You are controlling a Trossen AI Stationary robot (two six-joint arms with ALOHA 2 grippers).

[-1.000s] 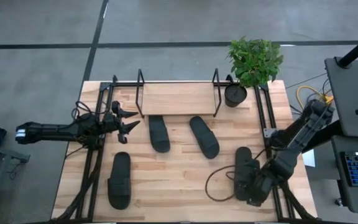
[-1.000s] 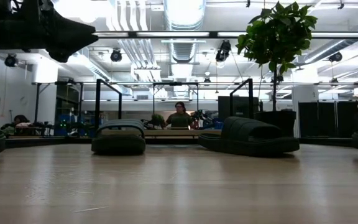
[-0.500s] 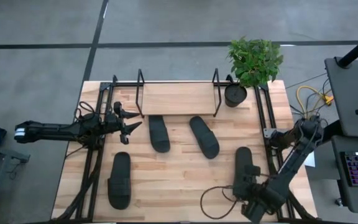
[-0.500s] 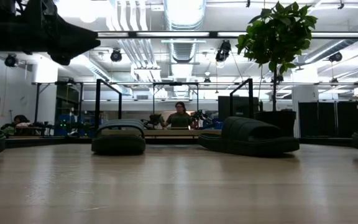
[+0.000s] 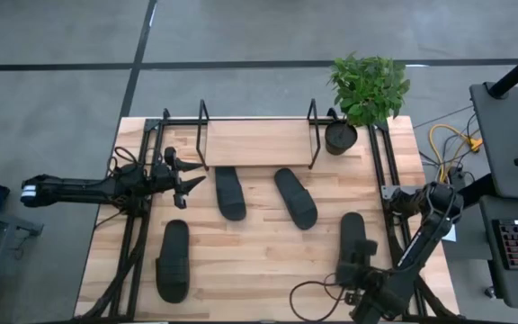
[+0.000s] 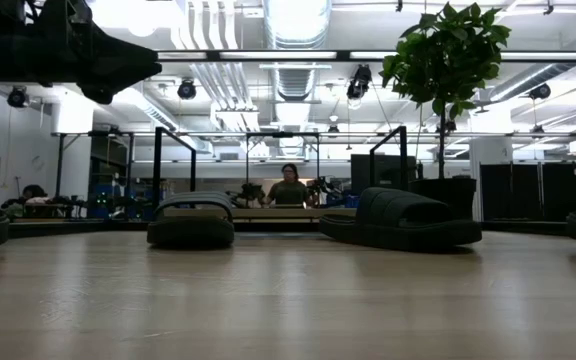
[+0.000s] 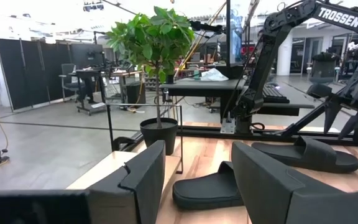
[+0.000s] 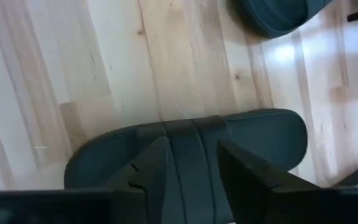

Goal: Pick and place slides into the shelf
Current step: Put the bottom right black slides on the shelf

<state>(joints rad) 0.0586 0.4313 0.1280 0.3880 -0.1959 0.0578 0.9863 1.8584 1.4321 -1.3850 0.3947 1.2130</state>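
Bright overhead ceiling lights [image 6: 293, 20] give even light; glare patches on the surface [image 8: 284, 53]; the low view's foreground is soft.

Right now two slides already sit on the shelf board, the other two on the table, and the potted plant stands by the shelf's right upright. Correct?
Not quite. The high view shows the shelf board bare; all four slides lie on the table. The potted plant does stand by the right upright.

The left gripper [image 5: 187, 180] hovers at the table's left, arm stretched level, jaws apart. The right gripper [image 5: 353, 274] points down near the front right corner, jaws parted.
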